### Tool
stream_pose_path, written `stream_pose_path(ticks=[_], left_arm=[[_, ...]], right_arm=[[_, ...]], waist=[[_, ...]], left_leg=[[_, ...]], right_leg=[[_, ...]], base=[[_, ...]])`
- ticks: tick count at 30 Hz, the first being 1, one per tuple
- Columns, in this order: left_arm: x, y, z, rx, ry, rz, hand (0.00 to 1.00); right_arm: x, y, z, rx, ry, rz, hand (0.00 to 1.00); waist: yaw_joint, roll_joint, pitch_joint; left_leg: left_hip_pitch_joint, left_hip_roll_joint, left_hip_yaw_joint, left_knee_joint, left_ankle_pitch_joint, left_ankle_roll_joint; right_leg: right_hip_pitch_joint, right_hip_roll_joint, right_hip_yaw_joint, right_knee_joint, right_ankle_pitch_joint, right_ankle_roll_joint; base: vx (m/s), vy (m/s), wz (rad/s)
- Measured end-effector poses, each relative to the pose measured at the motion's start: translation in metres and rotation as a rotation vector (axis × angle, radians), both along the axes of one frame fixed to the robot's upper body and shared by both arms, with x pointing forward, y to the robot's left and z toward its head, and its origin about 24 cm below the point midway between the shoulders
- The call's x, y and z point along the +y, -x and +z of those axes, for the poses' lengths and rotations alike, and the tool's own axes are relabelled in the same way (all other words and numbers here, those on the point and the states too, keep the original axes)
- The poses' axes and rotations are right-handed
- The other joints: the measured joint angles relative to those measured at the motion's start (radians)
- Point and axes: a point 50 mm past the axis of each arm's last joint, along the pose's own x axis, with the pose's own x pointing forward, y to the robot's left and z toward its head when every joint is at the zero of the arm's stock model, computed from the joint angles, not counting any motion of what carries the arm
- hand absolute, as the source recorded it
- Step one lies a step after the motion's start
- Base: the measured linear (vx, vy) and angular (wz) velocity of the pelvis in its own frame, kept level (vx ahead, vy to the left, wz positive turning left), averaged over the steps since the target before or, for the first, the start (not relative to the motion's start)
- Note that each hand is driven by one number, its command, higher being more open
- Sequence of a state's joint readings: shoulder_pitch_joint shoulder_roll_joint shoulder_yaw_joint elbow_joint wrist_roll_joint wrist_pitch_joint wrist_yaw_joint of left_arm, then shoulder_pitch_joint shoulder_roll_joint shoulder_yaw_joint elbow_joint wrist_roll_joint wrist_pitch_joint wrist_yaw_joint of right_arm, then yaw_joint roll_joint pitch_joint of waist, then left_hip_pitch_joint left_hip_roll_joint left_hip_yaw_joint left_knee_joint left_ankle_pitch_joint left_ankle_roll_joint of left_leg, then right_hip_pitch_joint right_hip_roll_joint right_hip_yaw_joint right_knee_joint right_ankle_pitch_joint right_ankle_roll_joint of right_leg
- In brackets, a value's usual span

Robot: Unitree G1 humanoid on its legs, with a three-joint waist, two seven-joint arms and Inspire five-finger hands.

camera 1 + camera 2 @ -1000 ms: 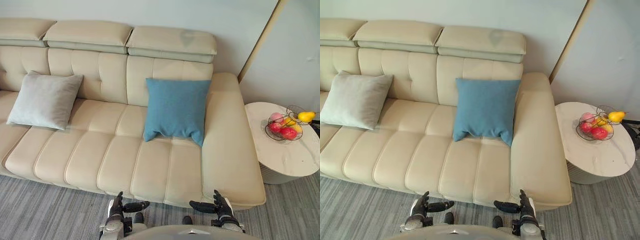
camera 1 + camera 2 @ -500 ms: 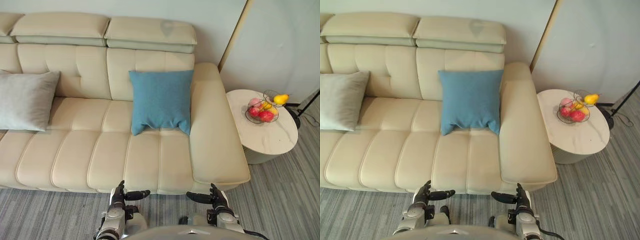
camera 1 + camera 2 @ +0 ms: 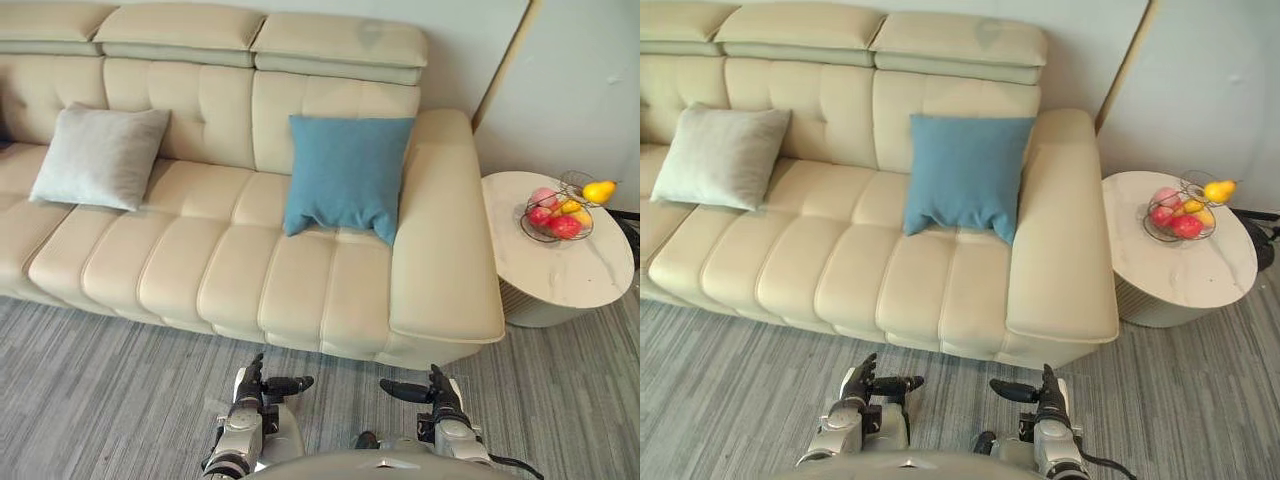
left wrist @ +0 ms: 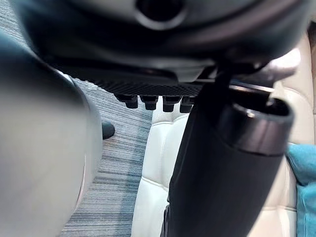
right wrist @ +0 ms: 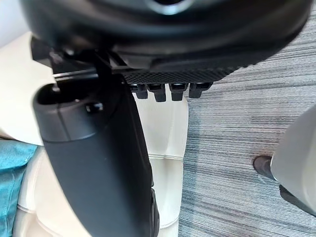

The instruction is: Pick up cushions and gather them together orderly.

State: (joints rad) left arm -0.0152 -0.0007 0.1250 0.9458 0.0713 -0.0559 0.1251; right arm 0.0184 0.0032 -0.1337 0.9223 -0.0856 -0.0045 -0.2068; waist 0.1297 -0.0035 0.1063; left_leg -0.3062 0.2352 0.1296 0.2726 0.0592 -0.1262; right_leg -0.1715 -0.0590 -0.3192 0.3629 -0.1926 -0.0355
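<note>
cream leather sofa (image 3: 230, 280) carries both cushions, well apart: the blue cushion (image 3: 345, 175) leans upright against the backrest just beside the right armrest, and the grey cushion (image 3: 100, 158) leans against the backrest toward the sofa's left end. the left hand (image 3: 252, 384) and right hand (image 3: 437, 392) hang low over the grey striped carpet (image 3: 100, 390) in front of the sofa, each with fingers straight, thumb pointing inward, holding nothing. right of the sofa, a round pale desk (image 3: 570, 275) bears a wire fruit basket (image 3: 557, 212) with red and yellow fruit.
</note>
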Motion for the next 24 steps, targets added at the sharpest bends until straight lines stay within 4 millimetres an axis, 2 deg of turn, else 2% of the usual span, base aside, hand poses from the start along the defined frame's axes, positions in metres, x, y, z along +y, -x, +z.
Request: stream_pose_path(ticks=[1,3,4,6,10,13,15,18,19,23,24], left_arm=[[0.000,-0.002,0.001,-0.005,-0.001,-0.002,1.00],[-0.002,-0.001,0.000,-0.001,0.003,-0.003,1.00],[-0.002,0.000,0.000,0.001,0.003,-0.004,1.00],[0.004,0.008,-0.003,0.023,-0.014,-0.003,1.00],[0.007,0.021,-0.007,0.057,-0.020,0.005,1.00],[0.008,0.030,-0.012,0.101,-0.026,0.001,1.00],[0.011,0.038,-0.014,0.124,-0.035,0.005,1.00],[0.015,0.044,-0.017,0.158,-0.037,0.017,1.00],[0.017,0.045,-0.018,0.165,-0.035,0.034,1.00],[0.018,0.048,-0.019,0.178,-0.040,0.028,1.00],[0.020,0.053,-0.021,0.203,-0.042,0.036,1.00]], right_arm=[[-0.001,-0.001,0.000,0.000,0.002,0.001,1.00],[-0.001,0.000,-0.001,0.007,0.002,0.002,1.00],[0.000,0.001,-0.001,0.011,-0.003,0.000,1.00],[0.011,0.008,-0.006,0.045,-0.046,0.005,1.00],[0.017,0.018,-0.010,0.071,-0.078,-0.002,1.00],[0.011,0.030,-0.014,0.105,-0.098,-0.100,1.00],[0.008,0.038,-0.017,0.134,-0.102,-0.140,1.00],[0.005,0.043,-0.019,0.152,-0.103,-0.173,1.00],[0.004,0.045,-0.020,0.158,-0.105,-0.192,1.00],[-0.001,0.045,-0.019,0.159,-0.092,-0.203,1.00],[-0.025,0.047,-0.019,0.178,-0.053,-0.275,1.00]], waist=[[0.000,-0.008,0.005],[-0.003,-0.001,0.001],[-0.003,-0.005,0.002],[-0.023,-0.024,-0.010],[-0.026,-0.026,-0.055],[-0.030,-0.019,-0.073],[-0.030,-0.018,-0.079],[-0.033,-0.023,-0.090],[-0.033,-0.027,-0.091],[-0.046,-0.030,-0.089],[-0.080,-0.009,-0.058]], left_leg=[[0.002,-0.019,-0.001,0.047,-0.048,0.012],[0.015,-0.030,-0.003,0.083,-0.131,0.027],[0.015,-0.037,-0.002,0.084,-0.131,0.030],[0.072,-0.083,0.007,0.002,-0.111,0.044],[0.113,-0.118,0.029,-0.070,-0.108,0.049],[0.179,-0.151,0.028,-0.182,-0.086,0.050],[0.217,-0.158,0.029,-0.238,-0.042,0.057],[0.241,-0.163,0.029,-0.274,-0.013,0.061],[0.259,-0.166,0.032,-0.288,-0.003,0.074],[0.300,-0.173,0.030,-0.313,-0.003,0.075],[0.357,-0.195,0.001,-0.359,-0.007,0.080]], right_leg=[[-0.001,-0.015,-0.001,-0.014,0.016,0.009],[-0.002,-0.021,-0.003,-0.040,0.050,0.031],[-0.001,-0.025,-0.002,-0.044,0.058,0.039],[0.045,-0.052,0.004,-0.099,0.086,0.069],[0.065,-0.067,0.028,-0.155,0.112,0.083],[0.110,-0.065,0.058,-0.236,0.126,0.093],[0.124,-0.060,0.080,-0.255,0.146,0.096],[0.131,-0.052,0.094,-0.274,0.165,0.100],[0.150,-0.044,0.100,-0.294,0.171,0.100],[0.191,-0.040,0.106,-0.328,0.174,0.102],[0.227,-0.047,0.136,-0.358,0.174,0.101]], base=[[-0.04,0.120,0.23],[-0.06,0.181,0.09],[-0.10,0.196,0.04],[-0.08,0.178,0.12],[-0.04,0.113,-0.07],[0.03,0.044,0.00],[0.06,-0.003,-0.17],[0.11,-0.007,-0.17],[0.13,-0.014,-0.13],[0.10,-0.011,-0.07],[0.06,-0.003,-0.01]])
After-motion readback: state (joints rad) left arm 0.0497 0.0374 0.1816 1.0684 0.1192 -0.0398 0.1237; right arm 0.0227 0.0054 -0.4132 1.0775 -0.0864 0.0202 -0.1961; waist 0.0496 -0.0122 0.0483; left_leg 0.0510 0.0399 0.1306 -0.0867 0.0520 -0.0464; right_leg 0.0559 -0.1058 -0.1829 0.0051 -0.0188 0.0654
